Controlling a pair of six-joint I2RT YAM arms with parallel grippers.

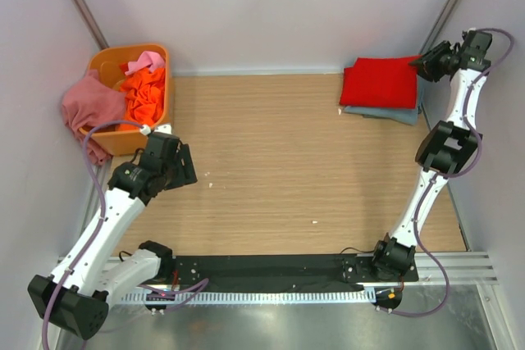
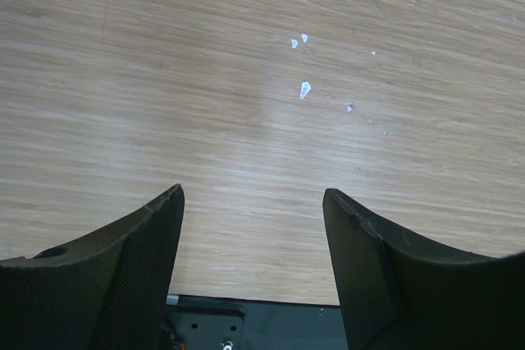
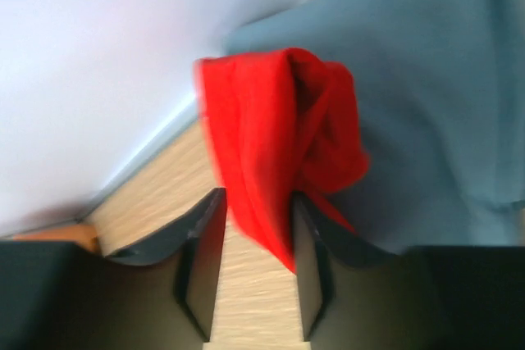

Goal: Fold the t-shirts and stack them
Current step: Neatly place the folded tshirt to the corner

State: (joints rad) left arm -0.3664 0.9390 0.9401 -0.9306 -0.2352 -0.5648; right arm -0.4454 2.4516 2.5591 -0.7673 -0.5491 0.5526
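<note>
Base plate (image 1: 271, 272) is seen along the near edge of the wood-grain table (image 1: 271, 161), boxed in by pale walls (image 1: 271, 6). Left gripper (image 2: 253, 194) is held wide apart over bare wood dotted with white flecks (image 2: 304, 89). Folded red t-shirt (image 1: 380, 81) is stacked on grey-blue t-shirt (image 1: 385, 112), far right corner. Right gripper (image 3: 258, 198) is narrowly parted around a red fold; grip cannot be told. Other t-shirts (image 1: 146, 92) are heaped in orange tub (image 1: 102, 59), far left.

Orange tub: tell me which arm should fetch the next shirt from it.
Left. The left gripper hangs open beside the orange tub; the right gripper is far across, red shirt between its fingers.
</note>
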